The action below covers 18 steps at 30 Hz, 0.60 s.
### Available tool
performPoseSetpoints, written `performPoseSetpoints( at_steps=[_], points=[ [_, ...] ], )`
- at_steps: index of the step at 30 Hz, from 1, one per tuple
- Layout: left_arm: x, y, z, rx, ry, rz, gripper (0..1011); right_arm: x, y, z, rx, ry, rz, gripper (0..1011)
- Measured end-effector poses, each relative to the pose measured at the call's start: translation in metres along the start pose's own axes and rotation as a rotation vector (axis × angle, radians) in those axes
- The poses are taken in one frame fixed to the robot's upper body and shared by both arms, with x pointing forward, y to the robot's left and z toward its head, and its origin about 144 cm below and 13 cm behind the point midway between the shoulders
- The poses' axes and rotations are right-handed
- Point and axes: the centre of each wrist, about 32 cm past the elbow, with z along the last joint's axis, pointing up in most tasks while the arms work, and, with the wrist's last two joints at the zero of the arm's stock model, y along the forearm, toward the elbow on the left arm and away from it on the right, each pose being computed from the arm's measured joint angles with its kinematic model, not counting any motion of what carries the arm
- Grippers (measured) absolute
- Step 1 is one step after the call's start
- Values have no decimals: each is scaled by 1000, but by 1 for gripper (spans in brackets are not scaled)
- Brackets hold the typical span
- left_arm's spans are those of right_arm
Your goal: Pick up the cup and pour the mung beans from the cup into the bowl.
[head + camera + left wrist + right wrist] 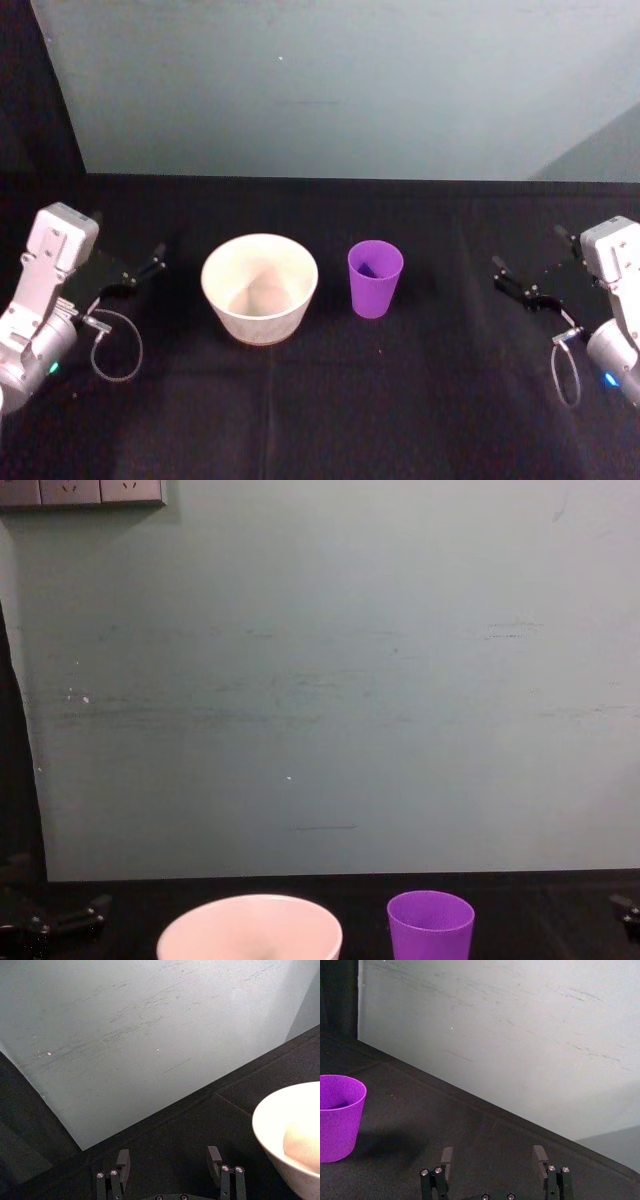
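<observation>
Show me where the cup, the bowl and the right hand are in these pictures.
cup (375, 290): head view, on its purple outer wall.
bowl (262, 331): head view, on its front outer wall.
right hand (493, 1154): right wrist view, midway between its open fingertips.

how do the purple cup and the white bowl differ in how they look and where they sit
Colour: the cup is bright purple, the bowl pale pinkish-white. Width: the bowl is far wider than the narrow, tapered cup. Place: the bowl stands to the robot's left of the cup, with a gap between them. Both stand upright, mouths up, on the black table.
</observation>
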Motion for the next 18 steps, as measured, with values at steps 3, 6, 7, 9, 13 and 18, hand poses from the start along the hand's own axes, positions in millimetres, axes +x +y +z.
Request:
performPoseSetpoints(
  at_steps=[3, 6, 7, 9, 13, 18],
  points=[
    [0, 0, 0, 0, 0, 0, 1011, 0, 0, 0, 0, 0, 0, 1003],
    [0, 0, 0, 0, 0, 0, 1011, 0, 0, 0, 0, 0, 0, 1003],
    [0, 0, 0, 0, 0, 0, 1012, 0, 0, 0, 0, 0, 0, 1003],
    [0, 0, 0, 0, 0, 0, 1011, 0, 0, 0, 0, 0, 0, 1003],
    [0, 0, 0, 0, 0, 0, 1011, 0, 0, 0, 0, 0, 0, 1003],
    [0, 0, 0, 0, 0, 0, 1011, 0, 0, 0, 0, 0, 0, 1002]
  ],
)
